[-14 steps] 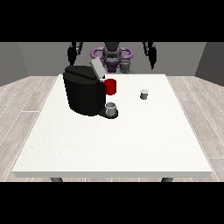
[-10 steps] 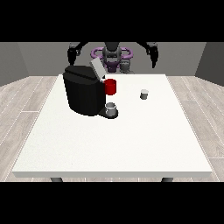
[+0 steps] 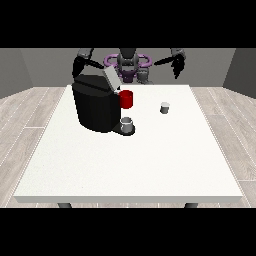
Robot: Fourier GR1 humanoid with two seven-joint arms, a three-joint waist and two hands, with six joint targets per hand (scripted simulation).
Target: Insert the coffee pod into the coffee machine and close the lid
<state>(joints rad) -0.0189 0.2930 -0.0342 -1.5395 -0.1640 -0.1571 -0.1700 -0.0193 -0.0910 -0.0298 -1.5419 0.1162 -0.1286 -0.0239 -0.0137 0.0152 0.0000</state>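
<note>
The black coffee machine [image 3: 95,106] stood on the white table [image 3: 130,160], toward the view's left and the robot's side of the surface. Its grey lid [image 3: 111,78] was raised and tilted up from the machine's top, so the machine was open. A red part [image 3: 126,99] projected from the machine's front on the side nearer the table's middle. Just below that part, a small grey cup [image 3: 127,123] sat on the dark base at the foot of the machine.

The coffee pod [image 3: 165,107], a small grey cylinder, stood upright on the table, well apart from the machine toward the view's right and at about the depth of the red part. Nothing touched it.

The hand at the view's right [image 3: 177,66] hung in the air beyond the far table edge, farther from the machine than the pod, touching nothing; whether its fingers were spread or together could not be told. The hand at the view's left [image 3: 77,66] was raised just behind the machine's far upper corner, at the side away from the pod; its fingers likewise could not be made out.
</note>
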